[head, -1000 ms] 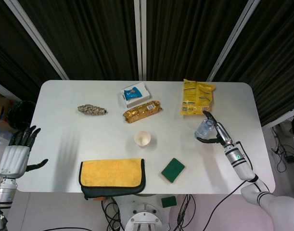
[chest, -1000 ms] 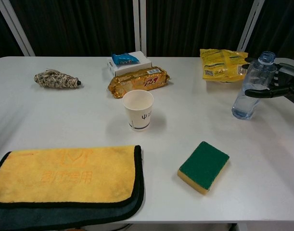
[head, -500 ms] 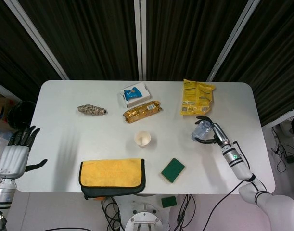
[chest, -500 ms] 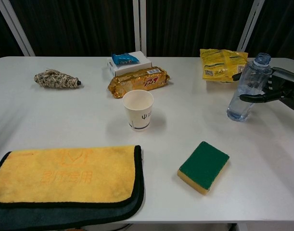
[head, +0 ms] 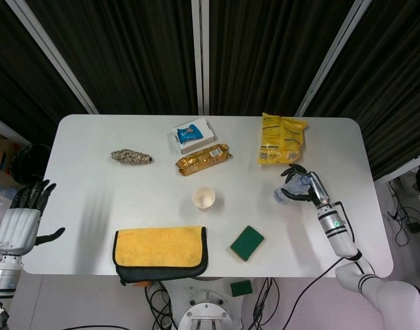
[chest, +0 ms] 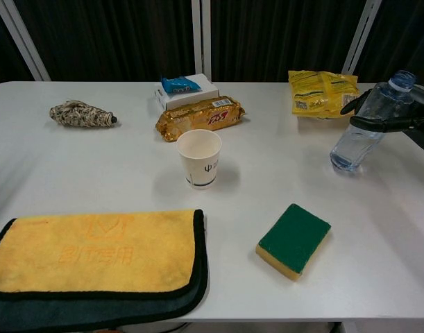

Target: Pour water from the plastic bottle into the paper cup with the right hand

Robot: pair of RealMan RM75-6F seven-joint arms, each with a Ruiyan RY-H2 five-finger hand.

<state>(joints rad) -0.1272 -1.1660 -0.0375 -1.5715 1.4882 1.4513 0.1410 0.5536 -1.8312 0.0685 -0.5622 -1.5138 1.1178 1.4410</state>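
Bottle now tilted rightward, clear, little water at base; right hand holding it.

head view looks straight down; chest view faces forward, sharing table.

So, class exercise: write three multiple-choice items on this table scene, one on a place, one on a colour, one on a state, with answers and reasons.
1. The paper cup stands:
A. behind the folded yellow cloth
B. on the cloth
C. beside the yellow snack bag

2. The sponge top is:
A. blue
B. green
C. red

3. The plastic bottle is:
A. lying flat
B. inside the cup
C. tilted in the right hand

Answers: 1 A, the cup sits mid-table beyond the cloth. 2 B, its upper face is green. 3 C, fingers wrap the leaning bottle.
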